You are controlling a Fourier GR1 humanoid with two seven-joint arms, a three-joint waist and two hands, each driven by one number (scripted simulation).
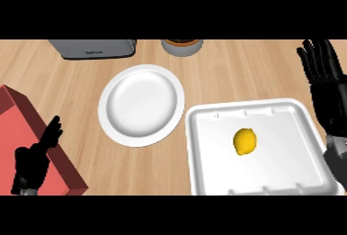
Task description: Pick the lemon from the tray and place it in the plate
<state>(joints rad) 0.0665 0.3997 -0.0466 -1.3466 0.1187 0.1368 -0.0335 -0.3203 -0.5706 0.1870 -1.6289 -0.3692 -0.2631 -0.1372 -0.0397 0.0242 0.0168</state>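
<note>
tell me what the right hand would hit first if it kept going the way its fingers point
Probably nothing: the right hand points away toward the counter's far edge, right of the tray, with bare wood ahead. Its height is unclear.

Lemon (244, 141) uncovered; plate (142, 105) bare, beside tray (203, 137).

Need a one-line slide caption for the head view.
Lemon lies in white tray, white plate empty beside it; both robot hands open, left, right.
</note>
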